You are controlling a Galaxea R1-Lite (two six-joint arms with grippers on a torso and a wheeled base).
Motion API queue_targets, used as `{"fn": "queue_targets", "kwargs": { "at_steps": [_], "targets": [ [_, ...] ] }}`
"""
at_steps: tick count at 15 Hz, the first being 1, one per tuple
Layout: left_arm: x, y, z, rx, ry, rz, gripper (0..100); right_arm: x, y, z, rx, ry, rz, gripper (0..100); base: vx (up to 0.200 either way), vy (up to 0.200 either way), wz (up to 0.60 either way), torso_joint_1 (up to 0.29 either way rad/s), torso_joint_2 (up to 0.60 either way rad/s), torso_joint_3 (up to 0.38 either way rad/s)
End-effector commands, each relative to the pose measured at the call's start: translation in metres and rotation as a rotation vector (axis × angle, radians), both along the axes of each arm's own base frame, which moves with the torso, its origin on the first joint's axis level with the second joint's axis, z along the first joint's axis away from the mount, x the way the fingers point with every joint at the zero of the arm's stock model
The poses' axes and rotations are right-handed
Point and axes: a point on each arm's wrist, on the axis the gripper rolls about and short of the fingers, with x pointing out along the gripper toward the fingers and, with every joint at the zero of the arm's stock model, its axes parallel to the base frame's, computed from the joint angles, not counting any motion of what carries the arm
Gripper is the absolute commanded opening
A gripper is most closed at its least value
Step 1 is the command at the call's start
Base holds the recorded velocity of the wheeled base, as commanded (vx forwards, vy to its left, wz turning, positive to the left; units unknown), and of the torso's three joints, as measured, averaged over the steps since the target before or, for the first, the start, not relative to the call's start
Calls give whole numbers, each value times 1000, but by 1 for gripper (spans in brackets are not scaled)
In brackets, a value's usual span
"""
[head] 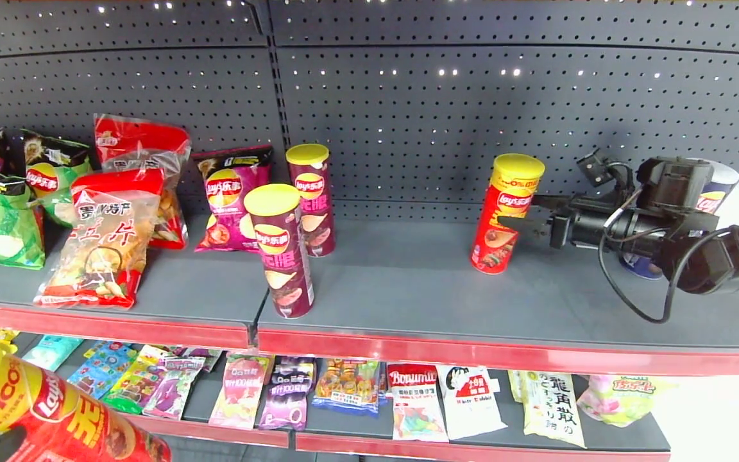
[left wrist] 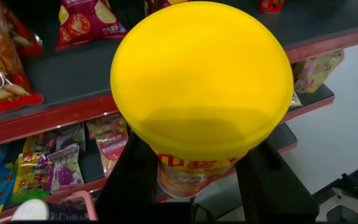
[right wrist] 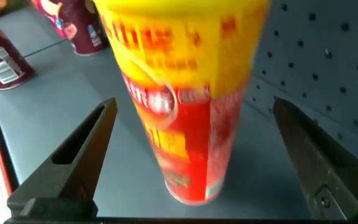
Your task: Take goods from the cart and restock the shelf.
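A red chip can with a yellow lid stands upright on the grey shelf, right of centre. My right gripper is level with its middle, open, one finger on each side; in the right wrist view the can stands between the spread fingers without touching them. A second red can with a yellow lid is tilted at the lower left, below the shelf's front edge. In the left wrist view my left gripper is shut on this can's body under its lid.
Two purple cans stand mid-shelf, with chip and snack bags to their left. A blue-and-white can stands behind my right arm. The shelf has a red front lip; small packets line the lower shelf.
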Motion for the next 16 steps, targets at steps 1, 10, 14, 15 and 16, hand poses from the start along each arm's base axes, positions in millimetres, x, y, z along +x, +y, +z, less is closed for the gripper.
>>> {"fn": "queue_targets", "kwargs": {
  "at_steps": [1, 10, 14, 15, 16],
  "targets": [
    [2, 0, 0, 3, 8, 0, 0, 4, 5, 0, -1, -7, 14, 100, 0, 0, 0, 0, 0, 0],
    [2, 0, 0, 3, 8, 1, 0, 18, 14, -5, 2, -12, 35, 0, 0, 0, 0, 0, 0, 0],
    [2, 0, 0, 5, 8, 3, 0, 13, 22, -1, -1, -16, 44, 0, 0, 0, 0, 0, 0, 0],
    [2, 0, 0, 5, 8, 3, 0, 8, 25, 2, -2, -21, 46, 0, 0, 0, 0, 0, 0, 0],
    [1, 0, 0, 4, 6, 3, 0, 1, 33, 9, -4, -29, 43, 0, 0, 0, 0, 0, 0, 0]
  ]
}}
